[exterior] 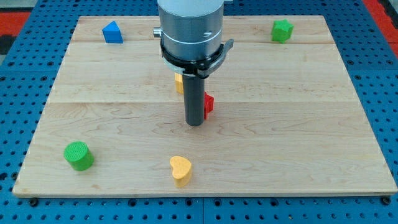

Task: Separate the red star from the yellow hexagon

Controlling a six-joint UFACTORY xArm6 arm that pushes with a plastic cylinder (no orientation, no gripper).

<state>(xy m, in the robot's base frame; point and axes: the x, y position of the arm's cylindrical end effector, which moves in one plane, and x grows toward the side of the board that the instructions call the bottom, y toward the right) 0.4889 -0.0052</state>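
Observation:
The red star (209,104) lies near the board's middle, mostly hidden behind my rod; only its right part shows. The yellow hexagon (179,83) lies just up and left of it, also largely hidden by the rod. The two blocks are close together; whether they touch is hidden. My tip (195,123) rests on the board right in front of the red star, at its lower left side.
A blue block (112,32) sits at the top left and a green star-like block (282,30) at the top right. A green cylinder (78,155) stands at the lower left. A yellow heart (180,169) lies at the bottom centre. The wooden board (311,137) sits on a blue pegboard.

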